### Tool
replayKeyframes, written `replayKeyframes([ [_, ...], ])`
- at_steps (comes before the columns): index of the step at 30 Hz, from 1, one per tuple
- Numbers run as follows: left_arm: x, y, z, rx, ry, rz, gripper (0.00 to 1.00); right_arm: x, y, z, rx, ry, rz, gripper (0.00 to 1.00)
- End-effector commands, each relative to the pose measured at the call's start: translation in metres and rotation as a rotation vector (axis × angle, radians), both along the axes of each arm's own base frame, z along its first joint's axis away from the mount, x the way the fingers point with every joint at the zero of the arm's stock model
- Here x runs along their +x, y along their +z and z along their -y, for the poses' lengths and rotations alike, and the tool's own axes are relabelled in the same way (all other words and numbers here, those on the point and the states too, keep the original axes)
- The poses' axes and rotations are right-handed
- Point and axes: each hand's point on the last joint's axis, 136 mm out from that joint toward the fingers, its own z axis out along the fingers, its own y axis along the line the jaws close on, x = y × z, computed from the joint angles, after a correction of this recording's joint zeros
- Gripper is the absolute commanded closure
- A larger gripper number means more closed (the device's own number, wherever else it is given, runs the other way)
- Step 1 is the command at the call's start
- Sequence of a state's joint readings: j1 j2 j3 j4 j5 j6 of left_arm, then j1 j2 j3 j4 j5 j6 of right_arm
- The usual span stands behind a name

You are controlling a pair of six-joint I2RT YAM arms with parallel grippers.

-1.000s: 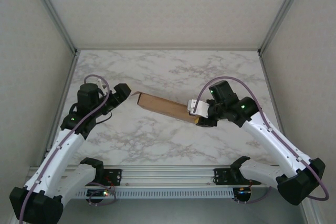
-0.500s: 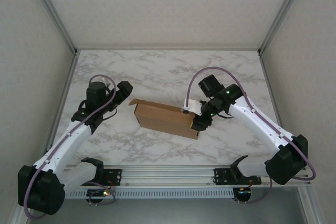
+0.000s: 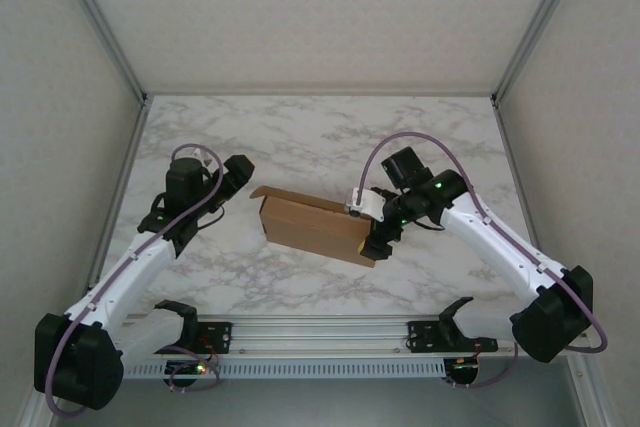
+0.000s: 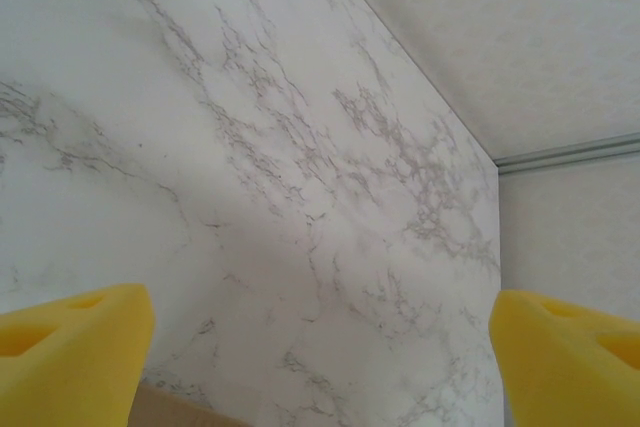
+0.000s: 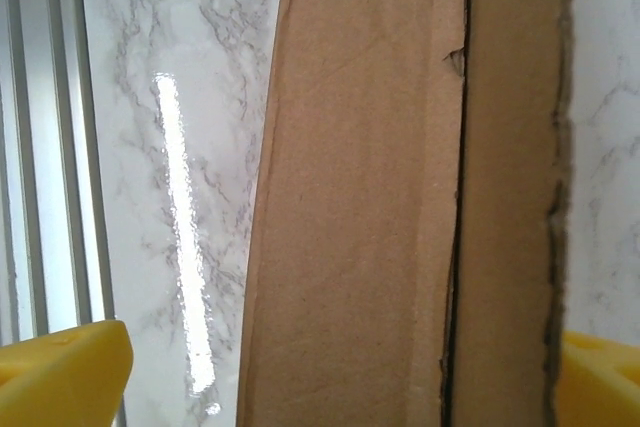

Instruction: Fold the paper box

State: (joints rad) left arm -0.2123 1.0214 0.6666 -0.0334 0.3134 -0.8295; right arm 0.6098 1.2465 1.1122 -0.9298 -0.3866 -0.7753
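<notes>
The paper box (image 3: 310, 225) lies on the marble table (image 3: 300, 137), a thin brown cardboard box with a small flap sticking out at its far left corner. My right gripper (image 3: 372, 234) hovers over the box's right end, jaws wide open. In the right wrist view the paper box (image 5: 370, 207) runs between the yellow fingertips (image 5: 60, 375), with bare marble between the left pad and the cardboard. My left gripper (image 3: 236, 173) stands open just left of the box, holding nothing. Its yellow pads (image 4: 70, 347) frame bare marble, and a sliver of the paper box (image 4: 170, 411) shows at the bottom edge.
An aluminium rail (image 3: 320, 332) with the arm bases runs along the near table edge. Grey enclosure walls and metal frame posts (image 3: 105, 32) bound the table on the left, back and right. Open marble lies behind and in front of the box.
My right gripper has opened and let go of the box's right end. The box now has its broad side facing the near edge and has shifted slightly left. The left arm has barely moved.
</notes>
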Motion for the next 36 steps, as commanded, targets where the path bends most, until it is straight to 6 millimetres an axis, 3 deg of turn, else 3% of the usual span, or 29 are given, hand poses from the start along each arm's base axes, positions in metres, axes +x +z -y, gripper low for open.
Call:
replayKeyframes([
  [1, 0.001, 0.007, 0.003, 0.026, -0.019, 0.042, 0.13, 0.01, 0.032, -0.005, 0.102, -0.038, 0.095, 0.01],
  [4, 0.002, 0.017, -0.004, 0.08, 0.003, 0.063, 0.12, 0.023, 0.07, -0.003, 0.176, -0.108, 0.209, 0.01],
  [7, 0.005, 0.032, -0.017, 0.153, 0.05, 0.099, 0.1, 0.043, 0.112, 0.005, 0.264, -0.291, 0.309, 0.01],
  [10, 0.006, 0.049, -0.026, 0.197, 0.086, 0.151, 0.02, 0.082, 0.153, 0.042, 0.337, -0.79, 0.294, 0.01],
  [11, 0.006, 0.05, -0.033, 0.192, 0.124, 0.147, 0.01, 0.084, 0.165, 0.051, 0.351, -0.895, 0.252, 0.01],
  [12, 0.006, 0.05, -0.039, 0.18, 0.161, 0.14, 0.01, 0.075, 0.175, 0.046, 0.361, -0.87, 0.204, 0.01],
  [13, 0.006, 0.053, -0.038, 0.169, 0.154, 0.154, 0.01, 0.068, 0.182, 0.042, 0.375, -0.843, 0.171, 0.01],
  [14, 0.007, 0.058, -0.033, 0.157, 0.116, 0.184, 0.01, 0.069, 0.184, 0.05, 0.411, -0.935, 0.148, 0.01],
  [15, 0.008, 0.063, -0.026, 0.151, 0.082, 0.208, 0.01, 0.07, 0.184, 0.059, 0.452, -1.018, 0.147, 0.01],
  [17, 0.01, 0.069, -0.023, 0.156, 0.064, 0.221, 0.01, 0.063, 0.186, 0.056, 0.522, -1.0, 0.116, 0.06],
  [20, 0.01, 0.078, -0.016, 0.251, 0.007, 0.243, 0.01, 0.058, 0.179, 0.068, 0.435, -1.059, 0.091, 0.15],
  [22, 0.007, 0.08, -0.014, 0.32, -0.011, 0.254, 0.03, 0.055, 0.165, 0.074, 0.411, -1.093, 0.072, 0.02],
  [24, 0.002, 0.078, -0.01, 0.369, -0.03, 0.255, 0.06, 0.042, 0.152, 0.074, 0.412, -1.079, 0.038, 0.02],
  [27, -0.009, 0.071, 0.008, 0.425, -0.142, 0.266, 0.11, 0.021, 0.122, 0.083, 0.286, -1.017, 0.018, 0.2],
  [29, -0.018, 0.07, 0.015, 0.452, -0.187, 0.287, 0.15, 0.01, 0.102, 0.09, 0.179, -1.034, -0.038, 0.27],
  [33, -0.028, 0.064, 0.023, 0.478, -0.264, 0.299, 0.19, -0.008, 0.078, 0.085, 0.106, -1.015, -0.174, 0.31],
  [36, -0.032, 0.056, 0.027, 0.487, -0.3, 0.285, 0.22, -0.009, 0.061, 0.089, 0.037, -1.039, -0.203, 0.32],
])
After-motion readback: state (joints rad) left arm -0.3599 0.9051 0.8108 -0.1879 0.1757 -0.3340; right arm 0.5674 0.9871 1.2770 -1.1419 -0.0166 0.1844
